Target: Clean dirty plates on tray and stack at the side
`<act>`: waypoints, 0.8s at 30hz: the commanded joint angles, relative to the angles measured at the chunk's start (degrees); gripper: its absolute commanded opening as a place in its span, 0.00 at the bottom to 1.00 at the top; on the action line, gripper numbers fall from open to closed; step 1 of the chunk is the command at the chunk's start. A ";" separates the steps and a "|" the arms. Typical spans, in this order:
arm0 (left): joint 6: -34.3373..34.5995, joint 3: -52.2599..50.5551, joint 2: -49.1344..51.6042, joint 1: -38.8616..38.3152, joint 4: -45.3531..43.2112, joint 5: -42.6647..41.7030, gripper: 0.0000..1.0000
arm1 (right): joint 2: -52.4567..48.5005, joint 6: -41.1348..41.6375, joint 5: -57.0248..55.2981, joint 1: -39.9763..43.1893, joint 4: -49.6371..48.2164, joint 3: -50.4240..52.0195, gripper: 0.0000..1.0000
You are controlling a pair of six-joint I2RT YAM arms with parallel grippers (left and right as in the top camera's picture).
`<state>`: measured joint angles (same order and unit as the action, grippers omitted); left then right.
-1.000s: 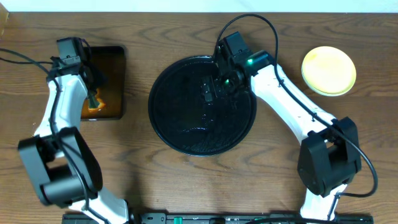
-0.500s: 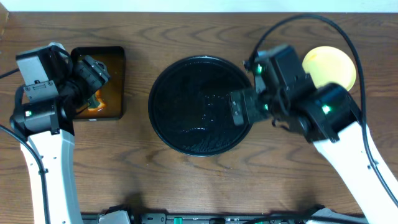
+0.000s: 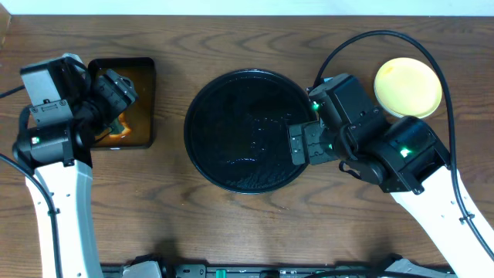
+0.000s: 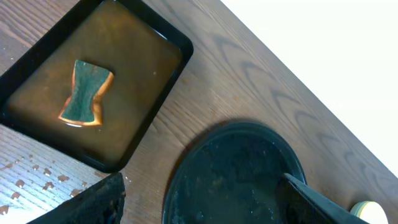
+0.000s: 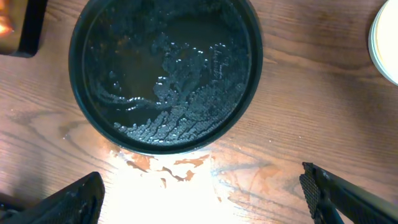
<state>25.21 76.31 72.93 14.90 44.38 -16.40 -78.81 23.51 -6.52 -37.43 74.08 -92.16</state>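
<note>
The round black tray (image 3: 231, 116) sits mid-table, wet and with no plate on it; it also shows in both wrist views (image 4: 236, 168) (image 5: 161, 68). A pale yellow plate (image 3: 407, 86) rests on the table to the tray's right, with a thin pale rim showing under it; its edge appears in the wrist views (image 4: 367, 210) (image 5: 388, 43). My left gripper (image 3: 120, 96) (image 4: 199, 208) hangs open and empty, high over the small tray. My right gripper (image 3: 299, 143) (image 5: 202, 199) is open and empty above the round tray's right rim.
A small rectangular black tray (image 3: 147, 100) (image 4: 155, 93) of brown liquid stands at the left, with a green-and-orange sponge (image 3: 116, 127) (image 4: 85, 93) lying in it. Water marks the wood just beside the round tray's rim.
Both arms have risen. The left gripper lifted away from the sponge, which stays in the small tray. The right gripper drew back from over the round tray to its right rim.
</note>
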 commanded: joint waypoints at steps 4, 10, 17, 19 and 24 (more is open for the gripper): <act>-0.55 -0.02 0.13 0.15 -0.02 -0.50 0.78 | -0.07 0.90 -1.11 -0.48 1.33 0.42 0.99; -0.55 -0.02 0.11 0.15 -0.02 -0.50 0.78 | 0.39 0.74 -4.04 -0.26 1.36 3.98 0.99; -0.55 -0.02 0.11 0.15 -0.02 -0.50 0.78 | 8.00 -4.98 0.44 5.16 -21.49 21.84 0.99; -0.55 -0.02 0.13 0.15 -0.02 -0.50 0.78 | 11.15 -8.22 4.90 8.24 -29.92 27.89 0.99; -0.55 -0.02 0.13 0.15 -0.02 -0.50 0.78 | 19.63 -9.88 13.55 17.70 -44.26 41.24 0.99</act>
<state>25.21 76.31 72.93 14.90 44.40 -16.45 -63.68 16.60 0.30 -24.16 32.69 -56.27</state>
